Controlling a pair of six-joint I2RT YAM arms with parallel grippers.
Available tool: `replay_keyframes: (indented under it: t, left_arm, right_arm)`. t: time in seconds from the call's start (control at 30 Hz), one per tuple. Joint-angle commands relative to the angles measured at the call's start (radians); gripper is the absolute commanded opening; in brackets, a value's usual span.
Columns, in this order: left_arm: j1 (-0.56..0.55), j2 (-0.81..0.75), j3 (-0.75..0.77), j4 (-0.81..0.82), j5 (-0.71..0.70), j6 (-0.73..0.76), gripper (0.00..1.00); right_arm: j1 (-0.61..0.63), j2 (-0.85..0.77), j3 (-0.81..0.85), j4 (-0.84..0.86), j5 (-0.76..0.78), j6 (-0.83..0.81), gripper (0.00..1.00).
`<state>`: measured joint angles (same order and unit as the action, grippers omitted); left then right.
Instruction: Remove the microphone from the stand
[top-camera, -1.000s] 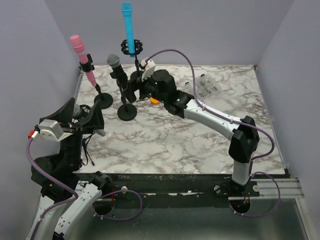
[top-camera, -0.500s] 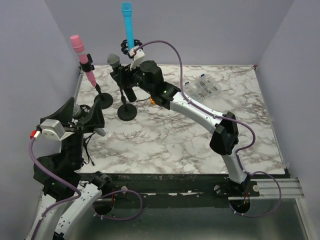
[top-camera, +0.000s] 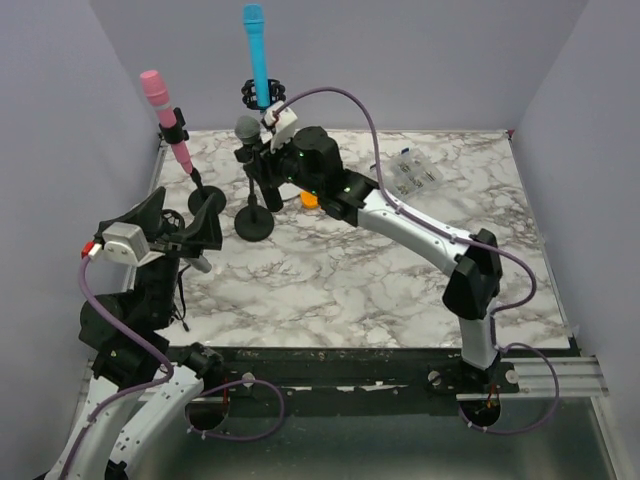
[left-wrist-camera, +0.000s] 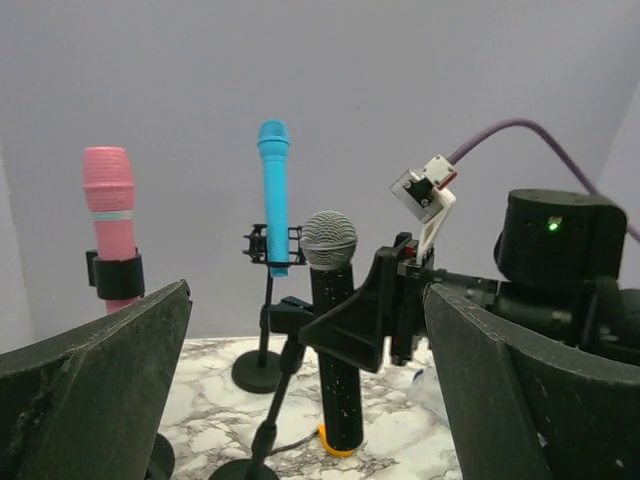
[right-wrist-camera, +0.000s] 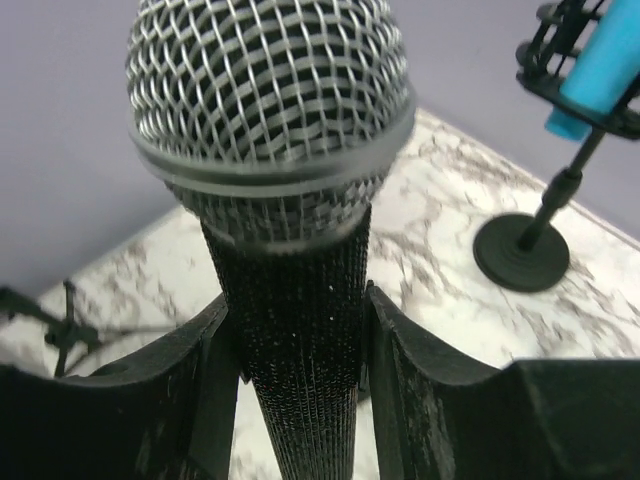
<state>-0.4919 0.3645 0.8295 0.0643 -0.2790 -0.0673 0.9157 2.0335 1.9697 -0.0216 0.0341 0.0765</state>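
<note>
Right hand (right-wrist-camera: 300, 345) clamps the black microphone (right-wrist-camera: 272, 110) by its handle; judged rigid, fairly heavy, textured enough to grip. Left hand (left-wrist-camera: 305, 390) gapes wide, empty.

On the right wrist camera the black microphone (right-wrist-camera: 290, 300) runs off the bottom edge, so its lower body is out of shot. The right gripper's fingers (right-wrist-camera: 440, 400) on either side are chopped by that same edge. Top right, the blue microphone (right-wrist-camera: 605, 70) is clipped by the corner, only a stub showing. On the left wrist view, the left gripper's fingers (left-wrist-camera: 90, 390) spill past the bottom and sides, and the picture-left one covers the pink microphone's (left-wrist-camera: 108, 225) lower end. An orange object (left-wrist-camera: 328, 446) peeks from behind the black microphone, too hidden to name. From above, the clear packet (top-camera: 410, 172) is too small to read.
</note>
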Motion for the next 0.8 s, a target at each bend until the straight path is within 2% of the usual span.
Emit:
replay_keyframes:
  t: [0.0,0.1,0.23,0.33,0.5,0.63,0.77]
  left_arm:
    - [0.005,0.047,0.025,-0.014,0.139,-0.007,0.98]
    - [0.005,0.071,0.032,-0.018,0.214,-0.024,0.99]
    - [0.005,0.109,0.042,-0.02,0.32,-0.056,0.99]
    - [0.004,0.149,0.045,-0.014,0.413,-0.075,0.99]
    - [-0.001,0.24,0.04,0.029,0.615,-0.122,0.99]
    - [0.0,0.309,0.019,0.103,0.762,-0.167,0.99]
    - [0.0,0.357,-0.027,0.193,0.803,-0.2,0.99]
  right_arm:
    - [0.001,-0.201,-0.158,-0.138,-0.118,-0.124,0.05]
    - [-0.007,-0.317,-0.25,-0.196,-0.169,-0.166,0.01]
    - [-0.026,-0.461,-0.369,-0.235,-0.206,-0.197,0.01]
    - [-0.06,-0.539,-0.429,-0.299,-0.289,-0.244,0.01]
    - [-0.212,-0.637,-0.556,-0.345,-0.66,-0.244,0.01]
    - [-0.227,-0.665,-0.616,-0.384,-0.713,-0.25,0.01]
    - [-0.231,-0.687,-0.642,-0.401,-0.726,-0.255,0.01]
